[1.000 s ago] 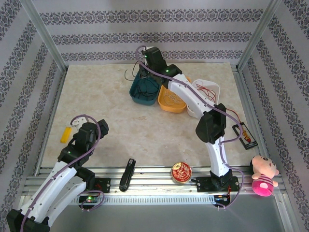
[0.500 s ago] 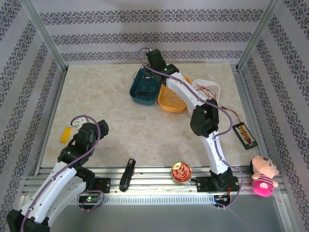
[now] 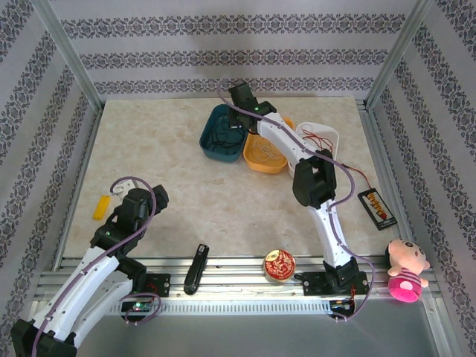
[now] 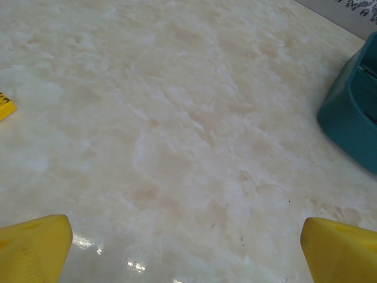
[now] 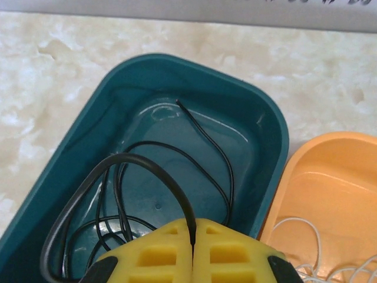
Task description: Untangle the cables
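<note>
Top external view, starting at the near rail: a black stapler-like tool [image 3: 196, 268], a round red tin [image 3: 279, 265] and a pink plush toy [image 3: 405, 269] sit along the front edge. A little farther in on the left, the left gripper [image 4: 188, 254] hangs low over the marble table [image 4: 177, 118]. Its yellow fingertips [image 4: 35, 244] are spread wide with nothing between them. A small yellow block [image 3: 101, 207] lies just to its left. Midway up on the right lies a flat black board [image 3: 377, 207].

At the far side three trays stand touching in a row: a teal tray [image 3: 216, 145], an orange tray [image 3: 264, 160] and a white tray [image 3: 327, 134]. The right gripper [image 5: 192, 242] is over the teal tray, its fingers pressed together and pinching the black cable [image 5: 147, 162]. That cable arches up from loose loops lying on the tray floor. A white cable [image 5: 306, 236] curls in the orange tray, and a red cable [image 3: 318, 138] lies in the white tray.
</note>
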Available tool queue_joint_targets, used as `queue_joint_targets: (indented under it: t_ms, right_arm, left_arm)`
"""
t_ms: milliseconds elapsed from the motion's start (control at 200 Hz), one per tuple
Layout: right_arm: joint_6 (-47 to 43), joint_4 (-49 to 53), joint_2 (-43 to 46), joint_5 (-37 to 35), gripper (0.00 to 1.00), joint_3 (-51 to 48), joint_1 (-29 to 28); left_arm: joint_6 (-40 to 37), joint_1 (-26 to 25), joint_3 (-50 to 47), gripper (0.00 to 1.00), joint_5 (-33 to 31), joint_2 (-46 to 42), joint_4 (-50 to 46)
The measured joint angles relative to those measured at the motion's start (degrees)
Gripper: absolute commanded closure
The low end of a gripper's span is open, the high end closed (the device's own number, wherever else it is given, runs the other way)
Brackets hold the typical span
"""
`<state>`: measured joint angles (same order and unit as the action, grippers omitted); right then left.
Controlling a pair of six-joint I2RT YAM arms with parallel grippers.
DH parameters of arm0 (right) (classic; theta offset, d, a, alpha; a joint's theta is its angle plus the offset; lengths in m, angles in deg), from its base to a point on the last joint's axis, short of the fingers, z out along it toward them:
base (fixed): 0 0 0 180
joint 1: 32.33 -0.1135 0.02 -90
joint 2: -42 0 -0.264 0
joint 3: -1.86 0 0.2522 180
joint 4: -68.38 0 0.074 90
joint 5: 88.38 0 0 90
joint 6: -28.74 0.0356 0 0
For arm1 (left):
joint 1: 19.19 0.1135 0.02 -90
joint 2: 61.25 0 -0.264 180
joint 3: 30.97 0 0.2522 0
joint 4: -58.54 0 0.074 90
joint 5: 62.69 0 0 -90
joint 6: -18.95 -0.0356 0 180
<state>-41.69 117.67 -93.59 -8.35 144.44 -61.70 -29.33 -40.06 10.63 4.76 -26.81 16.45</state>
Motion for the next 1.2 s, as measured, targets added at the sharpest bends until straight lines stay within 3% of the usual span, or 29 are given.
queue_joint_targets:
  t_ms: [400,774,1199]
  right_arm:
    - [-0.81,2.71,-7.78,0.37,1.00,2.29,-0.28]
    - [-4.00,4.57,-8.37,0.79,0.66,6.97,-1.79]
    - [-5.88,6.32,-4.74,-0.33,0.62,7.48,-2.40]
  left_arm:
    - [0.24,0.00,-0.11,0.01,0.00,-0.04,0.00]
    - [0.42,0.00,-0.11,0.01,0.02,-0.04,0.00]
    - [0.42,0.00,-0.11,0.01,0.00,-0.28,0.00]
